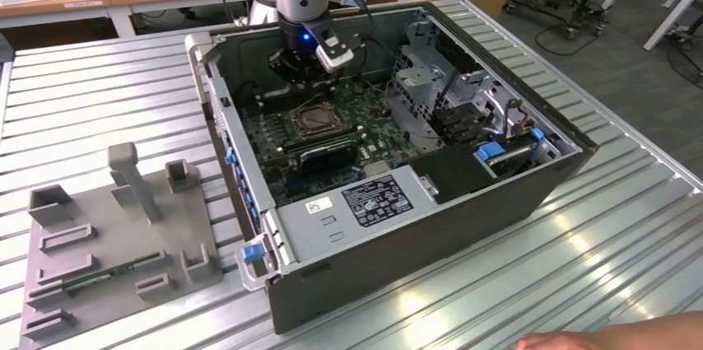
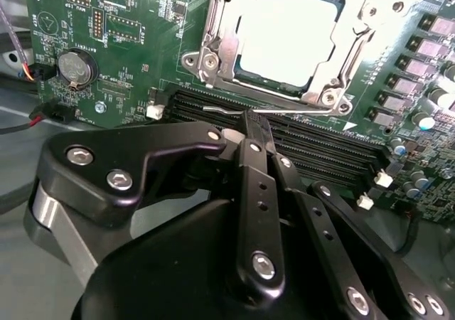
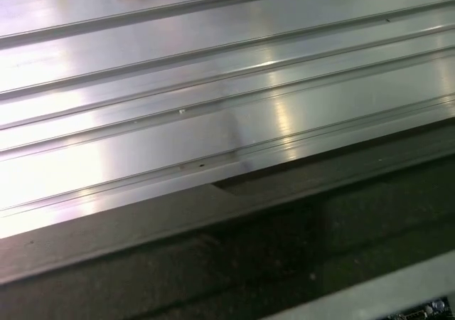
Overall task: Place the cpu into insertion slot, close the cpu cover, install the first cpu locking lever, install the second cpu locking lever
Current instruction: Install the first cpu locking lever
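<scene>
The cpu (image 2: pixel 284 32) lies in the insertion slot (image 2: pixel 206 62) under the lowered cpu cover (image 2: pixel 222 21). The tool (image 2: pixel 252 121), pressed together, touches a locking lever (image 2: pixel 220 109) at its tip. Latching looks unfinished.

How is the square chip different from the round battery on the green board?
The cpu is square and pale; the battery is round and greyer. The cpu is bigger, ringed by the cpu cover; the battery has no cover. Both lie flat on the green board.
</scene>
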`<action>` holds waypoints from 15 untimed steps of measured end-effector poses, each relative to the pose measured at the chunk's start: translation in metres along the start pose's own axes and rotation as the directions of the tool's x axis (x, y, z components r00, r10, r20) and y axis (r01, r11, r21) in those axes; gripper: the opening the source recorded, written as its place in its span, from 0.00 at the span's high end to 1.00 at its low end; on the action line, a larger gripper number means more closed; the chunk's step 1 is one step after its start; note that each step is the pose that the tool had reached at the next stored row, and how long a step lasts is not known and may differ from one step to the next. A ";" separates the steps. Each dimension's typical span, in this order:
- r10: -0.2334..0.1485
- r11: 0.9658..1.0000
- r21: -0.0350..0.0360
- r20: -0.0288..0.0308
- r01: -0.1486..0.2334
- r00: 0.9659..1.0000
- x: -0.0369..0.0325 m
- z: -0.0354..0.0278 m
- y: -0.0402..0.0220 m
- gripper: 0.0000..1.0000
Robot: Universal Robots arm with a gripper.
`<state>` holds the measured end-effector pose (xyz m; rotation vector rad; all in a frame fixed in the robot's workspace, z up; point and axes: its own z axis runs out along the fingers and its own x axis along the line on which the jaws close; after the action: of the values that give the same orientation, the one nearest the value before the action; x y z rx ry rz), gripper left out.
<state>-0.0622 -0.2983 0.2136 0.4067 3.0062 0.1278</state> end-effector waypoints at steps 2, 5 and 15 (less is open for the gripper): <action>0.000 1.000 0.000 0.000 0.000 1.000 -0.0002 0.0000 -0.0006 0.89; 0.000 1.000 0.000 0.000 0.000 1.000 -0.0004 0.0000 -0.0013 0.89; 0.001 1.000 -0.007 0.000 -0.001 1.000 -0.0003 0.0023 -0.0020 0.89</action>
<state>-0.0622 -0.3002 0.2112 0.4074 3.0045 0.1388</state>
